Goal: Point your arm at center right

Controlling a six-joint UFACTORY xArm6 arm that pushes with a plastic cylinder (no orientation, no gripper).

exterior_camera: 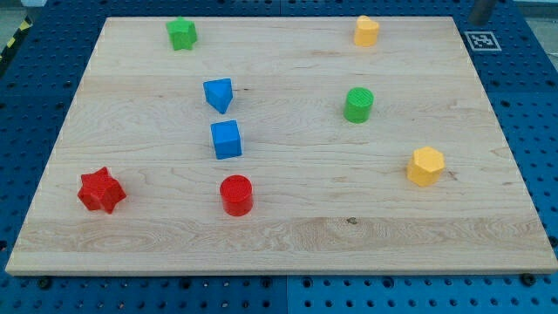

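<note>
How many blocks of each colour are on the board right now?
Red: 2 (star, cylinder)
Blue: 2 (triangular block, cube)
Green: 2 (star-like block, cylinder)
Yellow: 2 (top block, hexagonal block)
Total: 8
My tip is not clearly in view.

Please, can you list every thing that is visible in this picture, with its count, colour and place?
Board: one, light wood, fills most of the view.
Star blocks: one green, top left; one red, bottom left.
Cylinders: one green, right of centre; one red, bottom centre-left.
Blue blocks: one wedge-like, left of centre; one cube, just below it.
Yellow blocks: one, top right, shape unclear; one hexagonal, centre right.
Marker tag: one, black and white, top right corner.
Base plate: blue, perforated, around the board.
My tip: partly visible, top right edge.
</note>
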